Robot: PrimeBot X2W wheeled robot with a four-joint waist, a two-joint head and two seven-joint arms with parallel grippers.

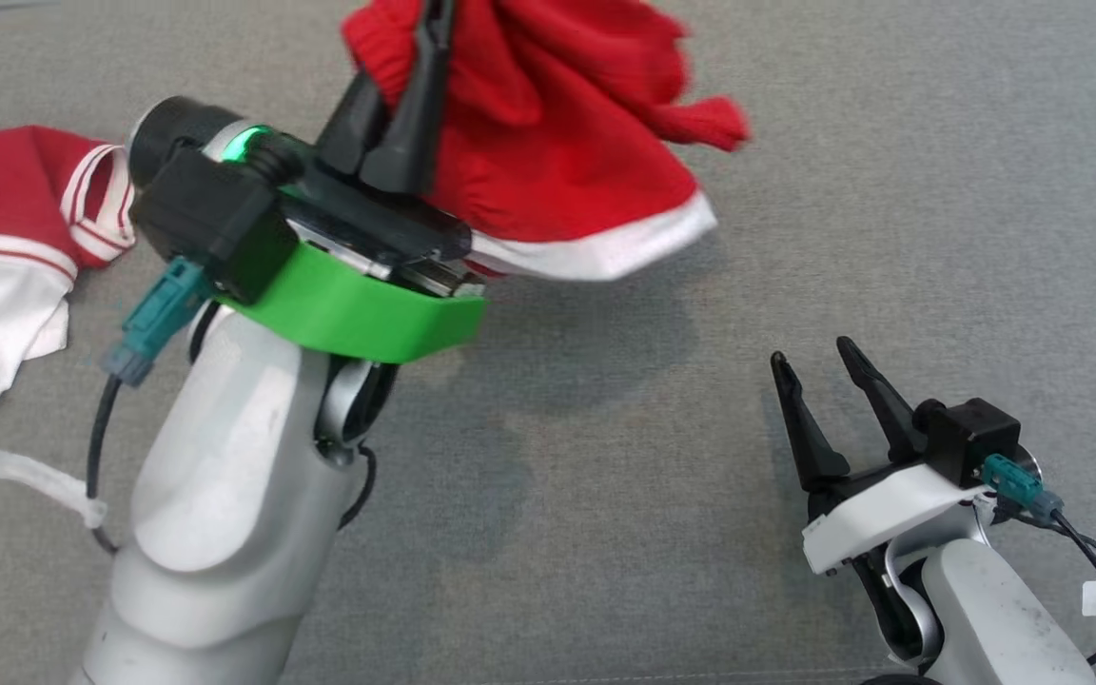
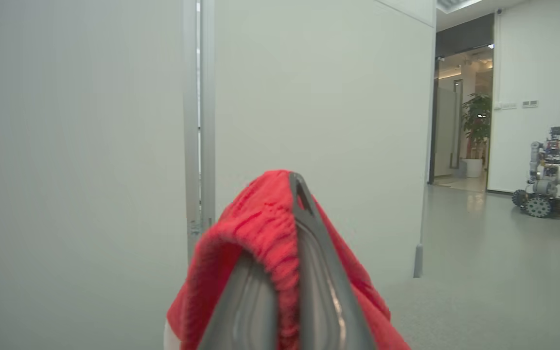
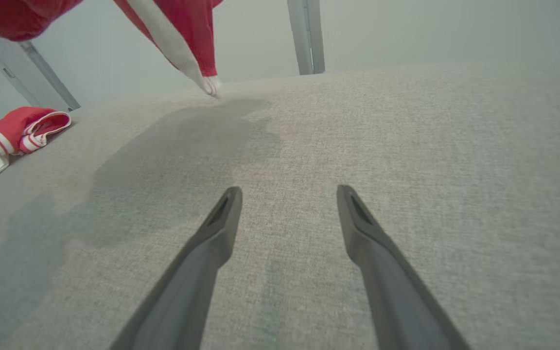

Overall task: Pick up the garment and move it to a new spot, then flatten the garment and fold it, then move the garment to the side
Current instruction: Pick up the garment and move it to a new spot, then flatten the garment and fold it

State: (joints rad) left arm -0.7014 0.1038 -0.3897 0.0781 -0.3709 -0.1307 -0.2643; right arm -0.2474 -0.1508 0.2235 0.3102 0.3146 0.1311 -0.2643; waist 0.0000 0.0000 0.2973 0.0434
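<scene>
A red knit garment (image 1: 557, 124) with a white hem hangs in the air above the grey cloth surface, held up by my left gripper (image 1: 434, 29), which is shut on its red fabric. In the left wrist view the red cloth (image 2: 260, 233) is draped over and pinched between the two fingers. From the right wrist view the garment's hem (image 3: 178, 43) dangles down clear of the surface. My right gripper (image 1: 819, 366) rests low at the right, open and holding nothing; its fingers (image 3: 212, 238) point across bare cloth.
A second red and white piece of clothing (image 1: 6, 247) lies crumpled at the left edge of the grey surface (image 1: 795, 190). White partition walls (image 2: 309, 121) stand behind. Another wheeled robot (image 2: 550, 172) is parked far off on the floor.
</scene>
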